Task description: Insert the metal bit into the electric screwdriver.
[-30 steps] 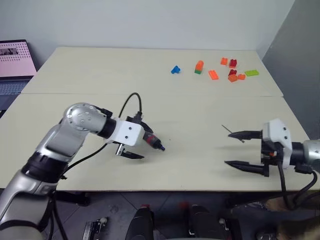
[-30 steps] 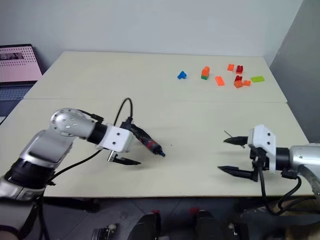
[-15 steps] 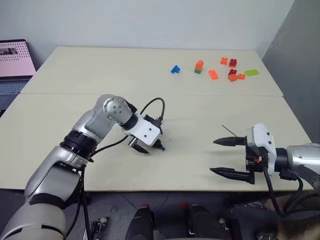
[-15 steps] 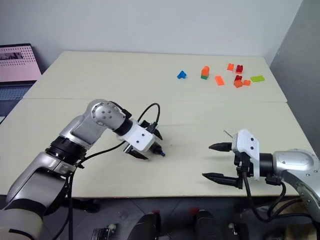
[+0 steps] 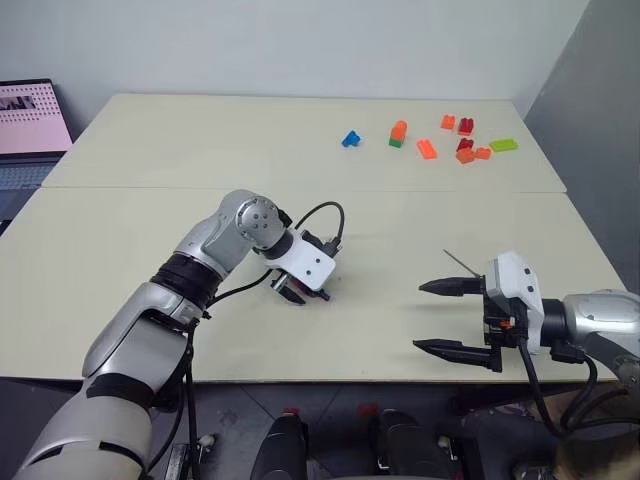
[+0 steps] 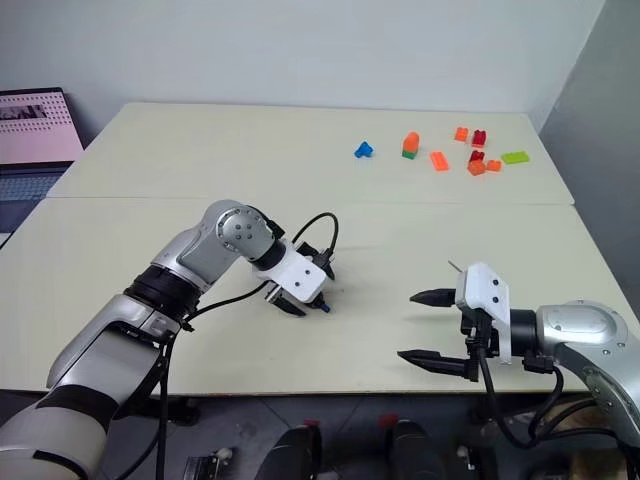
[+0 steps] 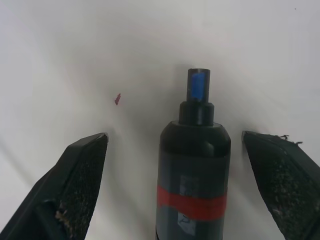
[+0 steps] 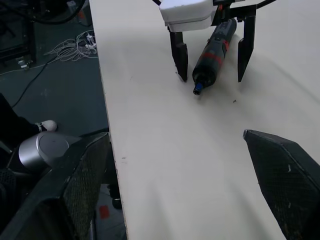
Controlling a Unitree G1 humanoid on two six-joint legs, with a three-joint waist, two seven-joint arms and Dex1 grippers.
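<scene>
The electric screwdriver point(image 7: 194, 165), black with a red band and a small blue tip, lies flat on the cream table point(image 5: 200, 150). My left gripper point(image 5: 298, 293) points down over it, open, one finger on each side of the body and a gap on both sides. The right wrist view shows this too, with the screwdriver point(image 8: 212, 52) between the left fingers point(image 8: 179, 62). The metal bit point(image 5: 457, 262), a thin grey rod, lies on the table just beyond my right gripper point(image 5: 422, 316). That gripper is open and empty, pointing left towards the screwdriver.
Several coloured toy bricks point(image 5: 428, 148) are scattered at the far right of the table, with a blue brick point(image 5: 350, 139) nearest the middle. A laptop point(image 5: 28, 125) stands beyond the table's far left edge. The table's front edge runs just below both grippers.
My left gripper has swung right and down until its open fingers straddle the screwdriver. The right gripper has shifted a little to the left, still open.
</scene>
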